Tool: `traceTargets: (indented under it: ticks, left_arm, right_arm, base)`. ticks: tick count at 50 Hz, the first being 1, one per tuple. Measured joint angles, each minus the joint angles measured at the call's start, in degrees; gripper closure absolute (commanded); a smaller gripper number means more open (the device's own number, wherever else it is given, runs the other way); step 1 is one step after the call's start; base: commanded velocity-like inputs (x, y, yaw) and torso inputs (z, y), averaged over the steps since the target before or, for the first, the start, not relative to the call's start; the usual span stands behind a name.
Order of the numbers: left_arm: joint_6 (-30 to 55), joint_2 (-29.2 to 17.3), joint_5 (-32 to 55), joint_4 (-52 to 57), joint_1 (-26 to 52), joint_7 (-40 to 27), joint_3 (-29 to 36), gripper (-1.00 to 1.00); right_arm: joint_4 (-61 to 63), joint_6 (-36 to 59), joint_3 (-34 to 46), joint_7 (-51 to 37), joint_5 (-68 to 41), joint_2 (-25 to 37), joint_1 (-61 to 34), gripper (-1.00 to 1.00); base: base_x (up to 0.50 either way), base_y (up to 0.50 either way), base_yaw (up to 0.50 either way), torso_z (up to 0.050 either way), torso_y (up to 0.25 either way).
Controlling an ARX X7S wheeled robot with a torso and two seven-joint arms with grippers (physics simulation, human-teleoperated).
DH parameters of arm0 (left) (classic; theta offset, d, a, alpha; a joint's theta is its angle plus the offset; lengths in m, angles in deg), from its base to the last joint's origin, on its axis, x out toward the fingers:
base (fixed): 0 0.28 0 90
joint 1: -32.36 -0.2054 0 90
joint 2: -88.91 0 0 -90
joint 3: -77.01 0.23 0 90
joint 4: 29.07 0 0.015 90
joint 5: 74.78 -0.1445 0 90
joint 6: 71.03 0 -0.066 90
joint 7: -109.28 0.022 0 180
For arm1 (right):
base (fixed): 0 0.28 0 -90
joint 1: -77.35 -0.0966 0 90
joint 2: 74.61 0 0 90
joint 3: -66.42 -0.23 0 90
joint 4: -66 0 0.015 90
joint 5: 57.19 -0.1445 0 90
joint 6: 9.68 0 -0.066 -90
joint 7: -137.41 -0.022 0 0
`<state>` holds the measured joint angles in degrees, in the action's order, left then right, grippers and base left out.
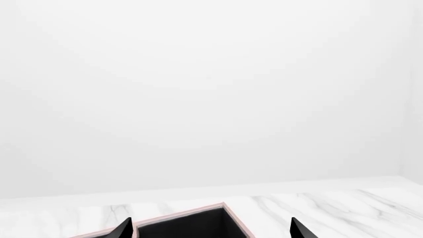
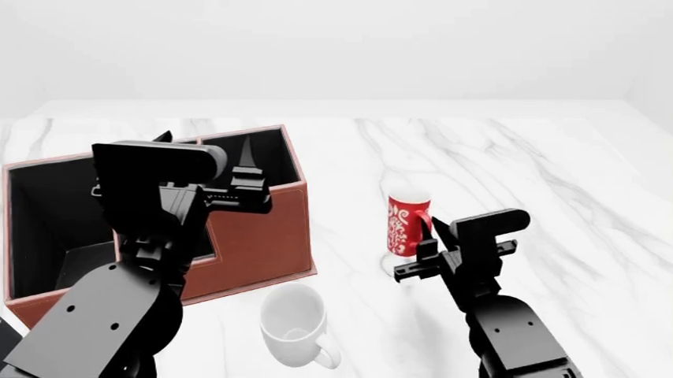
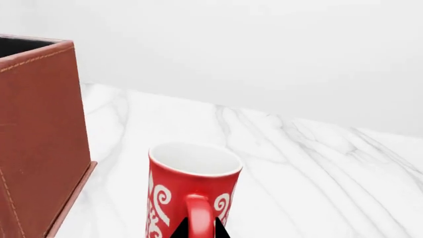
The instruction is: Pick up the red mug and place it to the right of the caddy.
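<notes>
White marble table [image 2: 547, 173] takes up most of the room in front of the robot. On it, over on the robot's left, sits the caddy [image 2: 258, 236], a big reddish-brown box with black-lined compartments and a stepped front. The left arm [image 2: 147, 236] hangs over the caddy; the left gripper [image 2: 205, 142] is above its back compartment, fingers spread wide, nothing between them. In the left wrist view only the two dark fingertips [image 1: 124, 229] show, far apart, over a black compartment edge.

Right arm [image 2: 505, 323] comes in low on the robot's right. The right gripper [image 2: 433, 236] is right at the handle side of the red mug [image 2: 405, 224], the fingers pinching the handle. A white mug [image 2: 295, 323] lies nearer the robot, in front of the caddy, handle toward the robot.

The red mug is held upright just above the marble, right of the caddy and apart from it, white inside, white swirls, handle facing the right gripper.
</notes>
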<state>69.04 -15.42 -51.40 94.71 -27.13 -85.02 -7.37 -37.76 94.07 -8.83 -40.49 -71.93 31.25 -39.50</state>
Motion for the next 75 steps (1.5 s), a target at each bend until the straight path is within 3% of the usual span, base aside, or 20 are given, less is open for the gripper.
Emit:
traceTargets:
  ticks: [14, 19, 25, 39, 50, 75]
  left_arm:
    - [-0.01, -0.53, 0.47, 0.07, 0.04, -0.46, -0.63, -1.0]
    - [-0.23, -0.66, 0.52, -0.18, 0.04, -0.56, -0.69, -1.0]
    - [-0.51, -0.78, 0.53, -0.53, 0.04, -0.68, -0.6, -1.0]
    - [-0.73, -1.06, 0.83, -0.51, -0.19, -1.02, -0.46, -1.0]
    - [-0.78, -1.36, 1.11, -0.36, -0.34, -1.29, -0.47, -1.0]
    - [-0.86, -1.91, 1.81, -0.12, -0.38, -1.81, -0.34, -1.0]
  right_arm:
    - [-39.57, -21.58, 3.14, 9.14, 3.08, -8.77, -19.84, 1.0]
    - [-48.44, -26.56, 3.23, 11.15, 3.31, -11.42, -23.94, 1.0]
    - [-54.62, -30.23, 9.0, 11.5, -1.11, -13.42, -26.61, 1.0]
    - [-60.27, -28.38, 20.36, 10.13, -7.94, -15.23, -28.58, 1.0]
    - [-61.25, -23.71, 22.44, 9.15, -7.84, -15.57, -28.84, 1.0]
    - [-57.47, -17.13, 8.22, 14.06, 5.72, -14.65, -27.72, 1.0]
  base:
    - [0.0, 0.0, 0.0, 0.0, 0.001]
    - [0.0, 0.0, 0.0, 0.0, 0.0]
    - [0.0, 0.0, 0.0, 0.0, 0.0]
    - [0.0, 0.0, 0.0, 0.0, 0.001]
    - [0.0, 0.0, 0.0, 0.0, 0.001]
    - [0.0, 0.0, 0.0, 0.0, 0.0]
